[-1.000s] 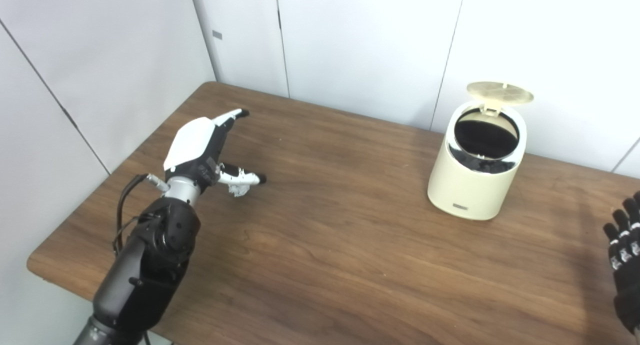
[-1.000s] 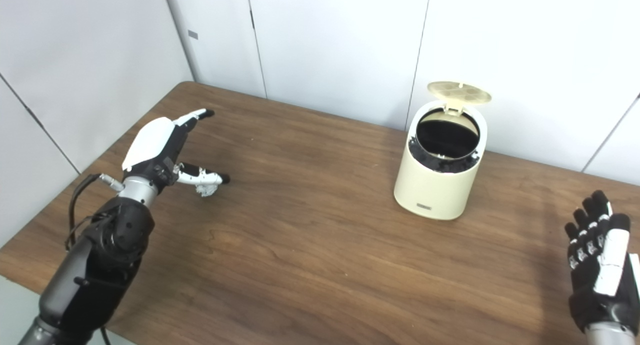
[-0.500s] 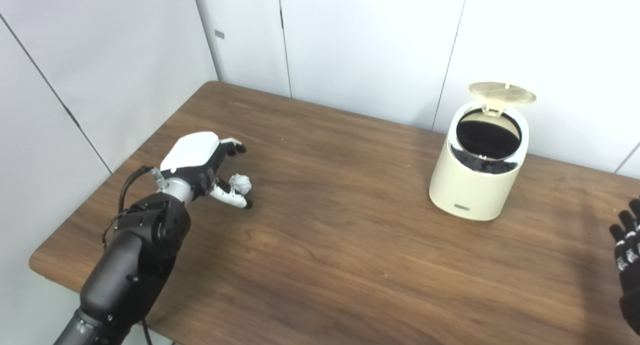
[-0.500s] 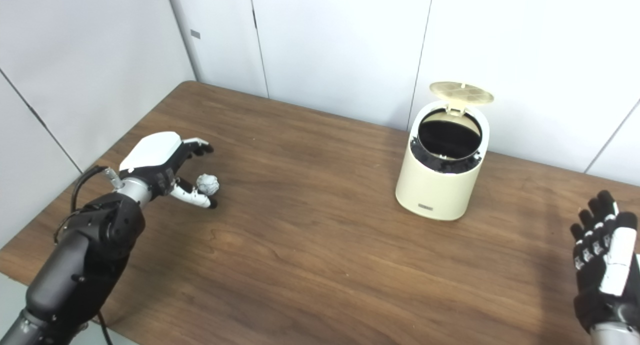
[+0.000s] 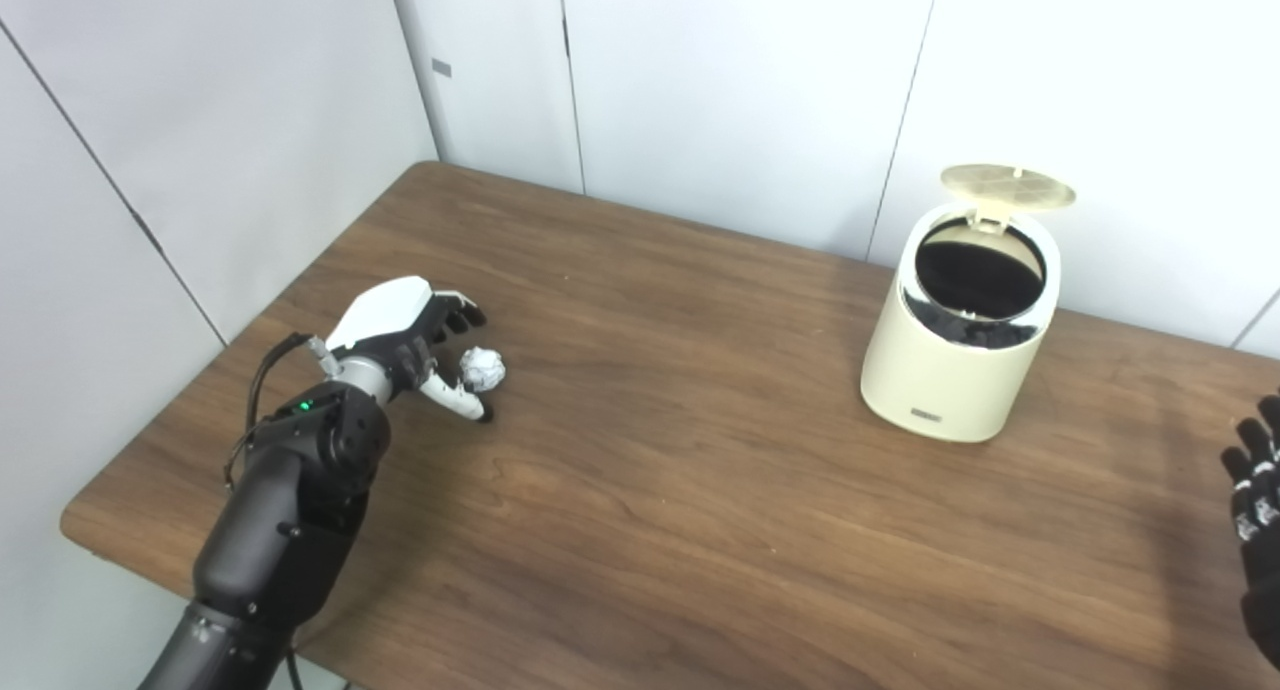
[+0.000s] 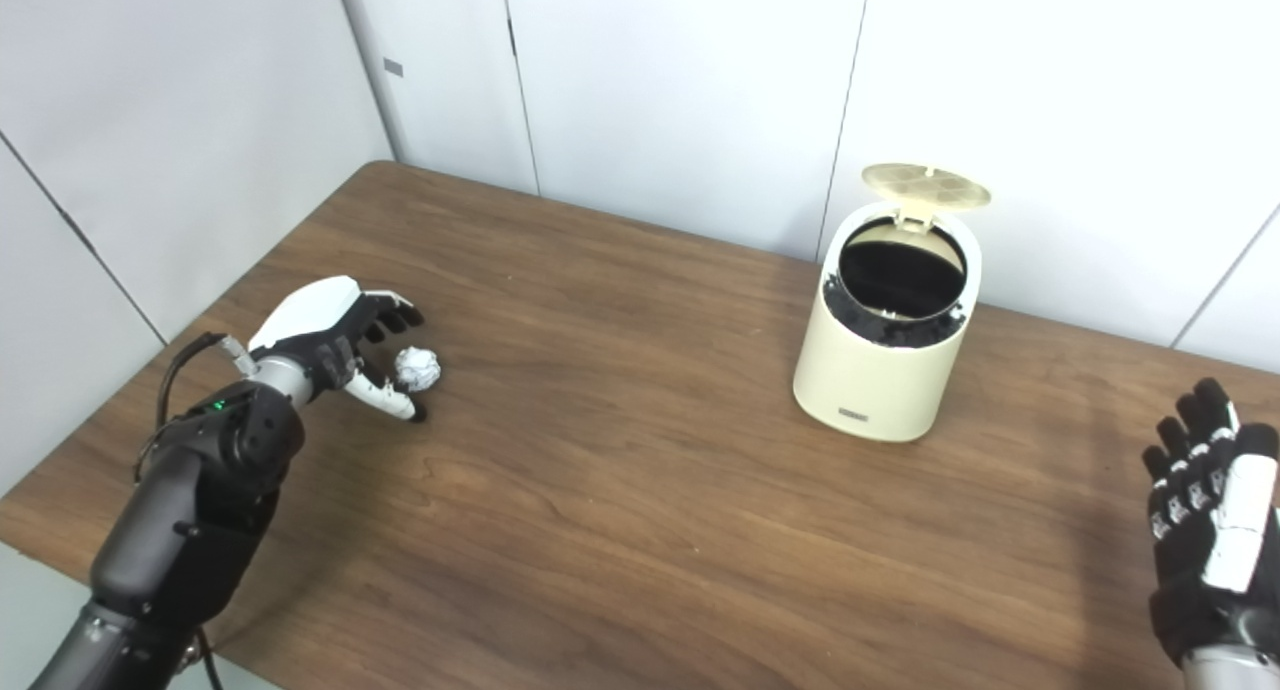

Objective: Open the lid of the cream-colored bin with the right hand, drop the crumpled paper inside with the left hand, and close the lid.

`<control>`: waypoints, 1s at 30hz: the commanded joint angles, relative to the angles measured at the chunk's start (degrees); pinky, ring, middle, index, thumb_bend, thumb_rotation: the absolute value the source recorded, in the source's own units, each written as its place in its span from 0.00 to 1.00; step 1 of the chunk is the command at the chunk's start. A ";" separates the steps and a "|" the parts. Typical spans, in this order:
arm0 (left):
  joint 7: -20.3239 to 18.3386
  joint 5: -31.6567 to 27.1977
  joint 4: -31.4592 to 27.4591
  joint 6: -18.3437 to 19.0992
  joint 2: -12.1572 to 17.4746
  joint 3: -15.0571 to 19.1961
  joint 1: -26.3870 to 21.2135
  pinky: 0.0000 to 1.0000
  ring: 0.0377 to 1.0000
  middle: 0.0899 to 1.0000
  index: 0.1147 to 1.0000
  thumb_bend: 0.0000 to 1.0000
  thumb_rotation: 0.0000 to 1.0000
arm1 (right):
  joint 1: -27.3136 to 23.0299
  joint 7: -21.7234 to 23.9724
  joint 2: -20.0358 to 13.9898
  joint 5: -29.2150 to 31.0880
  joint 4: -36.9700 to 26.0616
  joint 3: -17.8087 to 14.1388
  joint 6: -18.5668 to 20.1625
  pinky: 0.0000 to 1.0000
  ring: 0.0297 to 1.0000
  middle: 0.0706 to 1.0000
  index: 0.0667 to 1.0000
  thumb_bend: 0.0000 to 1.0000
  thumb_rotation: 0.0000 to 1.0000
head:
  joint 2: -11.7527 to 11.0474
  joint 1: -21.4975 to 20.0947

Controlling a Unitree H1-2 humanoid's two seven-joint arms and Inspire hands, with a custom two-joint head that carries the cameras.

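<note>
The cream-colored bin (image 5: 950,360) stands at the back right of the table with its round lid (image 5: 1008,186) tipped up and its dark inside showing. A small white ball of crumpled paper (image 5: 483,367) lies on the table at the left. My left hand (image 5: 405,335) is low over the table just left of the paper, fingers curled above it and thumb below it, not closed on it. My right hand (image 6: 1210,515) hovers at the right edge, well apart from the bin, fingers spread and empty.
The brown wooden table (image 5: 680,490) meets white wall panels (image 5: 720,80) right behind the bin. Its left edge (image 5: 200,360) runs close beside my left arm.
My left hand has come down from a raised, spread pose to the table and curled its fingers above the paper ball. The right hand has hardly moved.
</note>
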 commanded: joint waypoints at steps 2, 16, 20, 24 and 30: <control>3.19 -0.79 0.25 -1.01 2.61 -0.54 -1.93 0.64 0.73 0.75 0.74 0.83 0.06 | -1.48 -0.23 -0.16 0.52 -2.71 -0.29 0.11 1.00 0.99 0.98 0.95 0.54 0.99 | 0.27 -0.11; 1.71 -1.67 -0.48 0.36 2.23 0.46 -2.51 0.58 0.63 0.67 0.68 0.75 0.00 | -1.47 -0.50 0.18 1.55 -3.89 -0.66 1.92 0.98 0.99 0.99 0.96 0.54 1.00 | 0.88 -0.12; 1.34 -1.16 -0.21 0.35 2.67 0.15 -2.58 0.54 0.57 0.62 0.63 0.72 0.00 | -1.61 -0.65 0.23 1.71 -3.92 -0.64 2.21 0.98 1.00 0.99 0.97 0.55 1.00 | 1.25 -0.21; 2.56 -1.40 0.45 0.33 2.42 0.17 -2.66 0.51 0.45 0.48 0.50 0.54 0.00 | -1.64 -0.95 0.34 1.74 -4.09 -0.59 2.53 0.98 1.00 0.99 0.97 0.56 1.00 | 1.33 -0.22; 5.41 -2.83 2.02 -0.22 2.91 -0.95 -2.86 0.46 0.42 0.46 0.41 0.50 0.00 | -1.46 -0.55 -0.03 2.19 -3.83 -0.64 2.15 0.98 1.00 1.00 0.98 0.56 1.00 | 1.45 -0.27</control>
